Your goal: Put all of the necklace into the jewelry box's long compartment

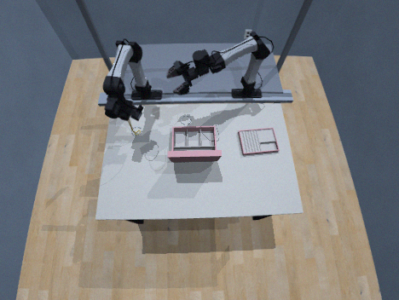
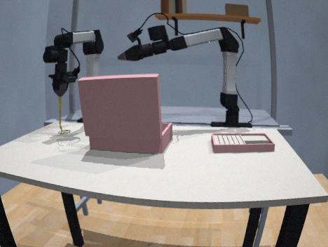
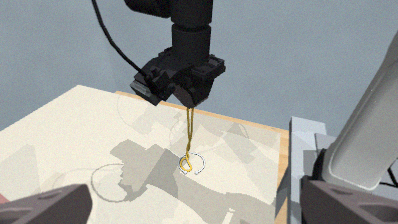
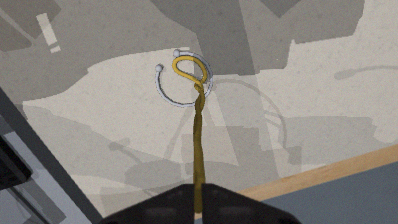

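Necklace (image 1: 132, 128) (image 2: 60, 112) (image 3: 189, 130) (image 4: 198, 135): hung at the scene's left, outside the box; its lower loop was at the bangle.
Right gripper (image 1: 130, 119) (image 2: 60, 95) (image 3: 190, 106) (image 4: 198, 192): pinched nearly closed on the necklace, pointing down.
Left gripper (image 1: 175, 82) (image 2: 120, 57) (image 3: 195, 205): spread fully wide, held nothing.
Bangle (image 2: 66, 132) (image 3: 204, 164) (image 4: 160, 90): lay on the table (image 1: 196, 196) (image 2: 182, 182) (image 3: 65, 120) (image 4: 325, 90), left of the box.
Box (image 1: 194, 127) (image 2: 120, 112): stood centrally, lid raised on its near side.
Tray (image 1: 257, 152) (image 2: 245, 148): sat right of the box, apart.
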Available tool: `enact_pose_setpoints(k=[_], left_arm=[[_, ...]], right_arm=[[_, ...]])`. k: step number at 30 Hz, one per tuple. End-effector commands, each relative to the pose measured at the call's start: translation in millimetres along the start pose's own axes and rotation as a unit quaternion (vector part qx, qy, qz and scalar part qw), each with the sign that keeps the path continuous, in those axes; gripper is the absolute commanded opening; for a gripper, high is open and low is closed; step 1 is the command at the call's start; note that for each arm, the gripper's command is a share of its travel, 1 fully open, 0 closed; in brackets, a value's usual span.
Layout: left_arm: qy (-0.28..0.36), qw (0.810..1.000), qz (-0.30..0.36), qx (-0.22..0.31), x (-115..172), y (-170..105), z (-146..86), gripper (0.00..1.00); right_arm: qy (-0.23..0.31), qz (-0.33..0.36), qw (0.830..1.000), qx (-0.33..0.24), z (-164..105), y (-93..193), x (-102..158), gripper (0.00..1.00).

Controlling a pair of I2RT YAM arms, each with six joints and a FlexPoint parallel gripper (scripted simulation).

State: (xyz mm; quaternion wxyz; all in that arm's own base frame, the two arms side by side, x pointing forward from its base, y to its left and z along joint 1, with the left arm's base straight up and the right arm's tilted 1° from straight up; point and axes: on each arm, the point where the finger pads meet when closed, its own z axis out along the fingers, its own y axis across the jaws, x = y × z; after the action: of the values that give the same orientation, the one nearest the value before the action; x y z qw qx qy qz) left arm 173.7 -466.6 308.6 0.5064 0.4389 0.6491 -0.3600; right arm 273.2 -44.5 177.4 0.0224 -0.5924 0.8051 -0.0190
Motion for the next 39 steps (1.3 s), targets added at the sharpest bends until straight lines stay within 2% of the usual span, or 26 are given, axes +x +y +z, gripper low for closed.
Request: enact_pose_setpoints(k=[1, 11, 27, 32, 39], left_arm=[[-0.007, 1.000, -0.004, -0.008, -15.5, 5.2, -5.7, 1.00], [-0.007, 1.000, -0.002, -0.005, -32.5, 4.3, -14.1, 1.00], [0.005, 1.000, -0.001, -0.002, -38.3, 3.4, -18.7, 1.00], [0.005, 1.000, -0.001, -0.002, -38.3, 3.4, -18.7, 1.00], [0.006, 1.000, -0.001, -0.002, -38.1, 3.5, -18.6, 1.00]], right_arm=[[0.005, 0.004, 1.000, -0.021, -10.1, 6.9, 4.4, 0.00], [0.004, 0.004, 1.000, -0.014, -21.0, 7.4, 4.5, 0.00], [0.005, 0.004, 1.000, -0.016, -24.3, 6.2, 4.0, 0.00], [0.000, 0.005, 1.000, 0.022, -43.9, 6.3, 3.7, 0.00], [-0.004, 0.004, 0.999, 0.048, -57.0, 6.7, 2.9, 0.00]])
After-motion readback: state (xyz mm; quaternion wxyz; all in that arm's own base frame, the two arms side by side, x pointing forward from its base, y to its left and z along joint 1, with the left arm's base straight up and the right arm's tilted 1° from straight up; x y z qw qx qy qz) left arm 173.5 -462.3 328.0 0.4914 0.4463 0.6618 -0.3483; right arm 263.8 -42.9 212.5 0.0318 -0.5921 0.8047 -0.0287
